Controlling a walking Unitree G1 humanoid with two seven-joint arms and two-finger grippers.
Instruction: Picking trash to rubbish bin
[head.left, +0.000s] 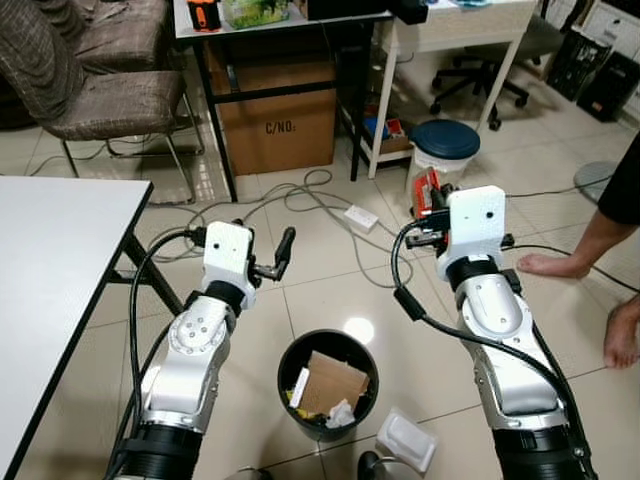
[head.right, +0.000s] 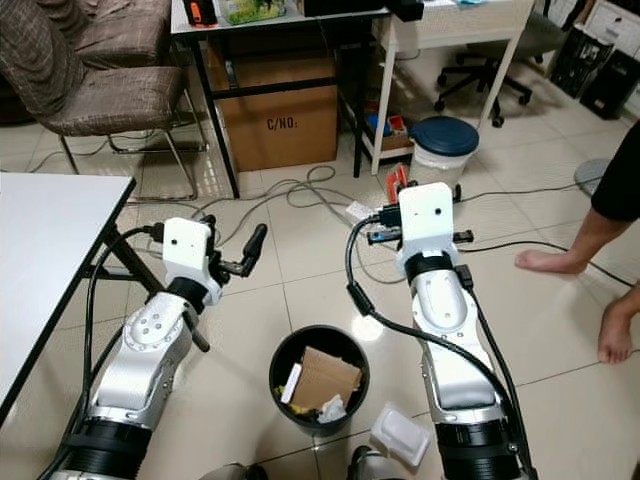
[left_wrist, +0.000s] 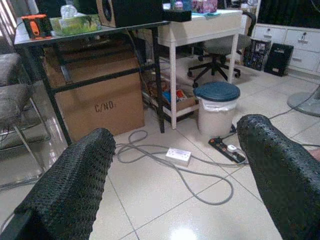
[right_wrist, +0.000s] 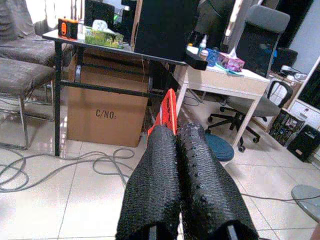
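A black rubbish bin (head.left: 328, 385) stands on the floor tiles between my two arms, holding a piece of cardboard and crumpled paper. My right gripper (right_wrist: 172, 131) is raised beyond and to the right of the bin, shut on a flat red wrapper (right_wrist: 167, 111) that sticks out past the fingertips; the wrapper (head.left: 424, 192) also peeks from behind the wrist block. Lower down on the other side, my left gripper (left_wrist: 175, 165) is open and holds nothing, one black finger (head.left: 285, 250) pointing forward. A white plastic container (head.left: 405, 440) lies on the floor right of the bin.
A white table (head.left: 60, 260) fills the left. Ahead are a chair (head.left: 110, 100), a cardboard box (head.left: 275, 125) under a black desk, a white bin with a blue lid (head.left: 445, 150), and cables with a power strip (head.left: 360, 217). A person's bare feet (head.left: 550, 265) stand at the right.
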